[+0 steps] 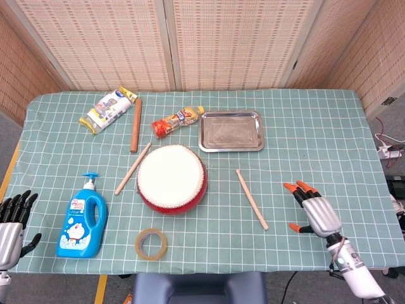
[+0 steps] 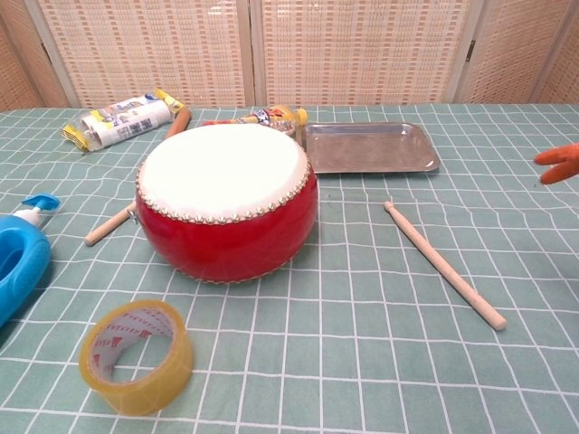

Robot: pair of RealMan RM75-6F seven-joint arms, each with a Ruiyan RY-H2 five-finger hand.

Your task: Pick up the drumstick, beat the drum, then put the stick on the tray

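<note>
The drum [image 2: 226,203] is red with a white top; the desk [image 1: 316,139] cloth is green with white checks.

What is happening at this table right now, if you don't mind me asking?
Nothing is held yet. The right hand hovers open over the cloth to the right of a drumstick, which lies flat between it and the red drum. A second stick lies left of the drum. The metal tray behind the drum holds nothing. The left hand waits open at the table's near left edge, beside the blue soap bottle.
</note>
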